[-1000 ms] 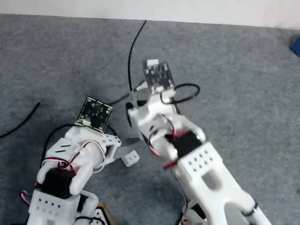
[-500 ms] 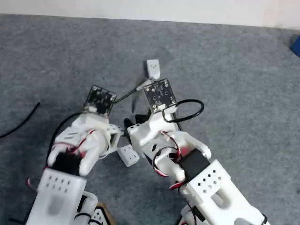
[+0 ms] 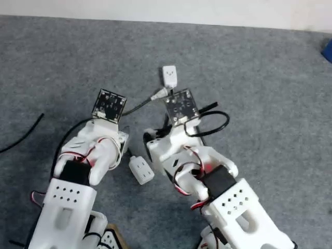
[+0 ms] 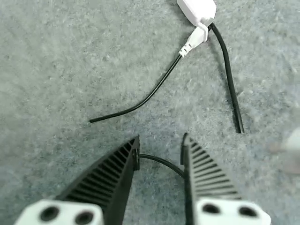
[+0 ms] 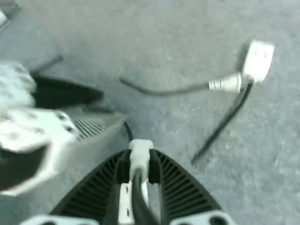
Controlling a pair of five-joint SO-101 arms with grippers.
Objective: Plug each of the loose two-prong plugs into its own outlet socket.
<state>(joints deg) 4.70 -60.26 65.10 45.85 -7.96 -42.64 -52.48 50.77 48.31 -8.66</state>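
Observation:
A white outlet socket (image 3: 169, 75) lies far out on the grey carpet with a white plug (image 3: 158, 95) in it; both also appear in the left wrist view, the socket (image 4: 199, 9) and plug (image 4: 192, 40). A second white socket (image 3: 141, 169) lies between the two arms. My right gripper (image 5: 139, 152) is shut on a white two-prong plug (image 5: 139, 159) whose black cable runs back between the fingers. My left gripper (image 4: 159, 140) is open just above the carpet, a thin black cable (image 4: 161, 161) crossing the gap between its fingers. The left gripper's finger (image 5: 89, 124) sits close beside the right one.
Black cables (image 4: 140, 101) trail over the carpet from the far socket, one (image 4: 229, 79) ending loose. Another black cable (image 3: 21, 137) lies at the left. A blue object (image 3: 328, 51) sits at the right edge. Open carpet lies to the far left and far right.
The right arm has drawn back toward the near side, uncovering the far socket. The left arm swung and straightened, and the near socket shifted slightly.

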